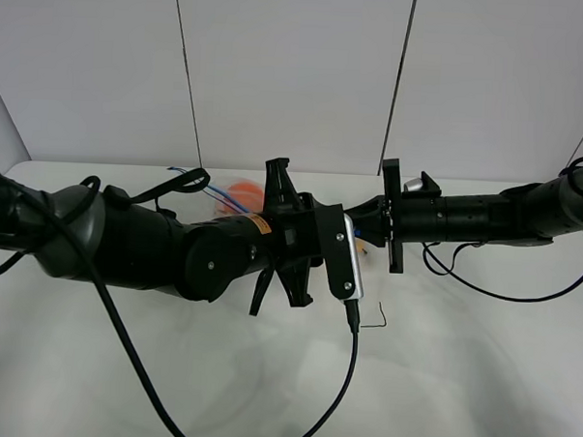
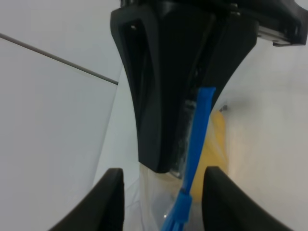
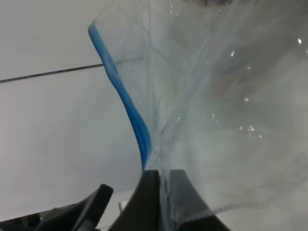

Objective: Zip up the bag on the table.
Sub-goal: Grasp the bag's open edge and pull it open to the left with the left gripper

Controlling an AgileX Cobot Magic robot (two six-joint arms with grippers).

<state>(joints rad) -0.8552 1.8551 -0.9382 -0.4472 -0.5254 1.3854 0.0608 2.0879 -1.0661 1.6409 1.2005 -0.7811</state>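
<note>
Clear bag point(image 3: 202, 96) pinched in right jaws | left jaws spread astride blue zipper point(image 2: 198, 134) | arms point(image 1: 174, 242) hide bag

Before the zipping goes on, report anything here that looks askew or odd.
The bag is bunched into folds where the right fingers pinch it, and its blue zipper strip curves instead of running straight. A small bent black mark lies on the table. No spill shows.

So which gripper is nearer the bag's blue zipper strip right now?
Right. The right gripper has its jaws shut on the bag at the blue zipper strip, touching it. The left gripper has its jaws open, one either side of the strip, clear of it.
</note>
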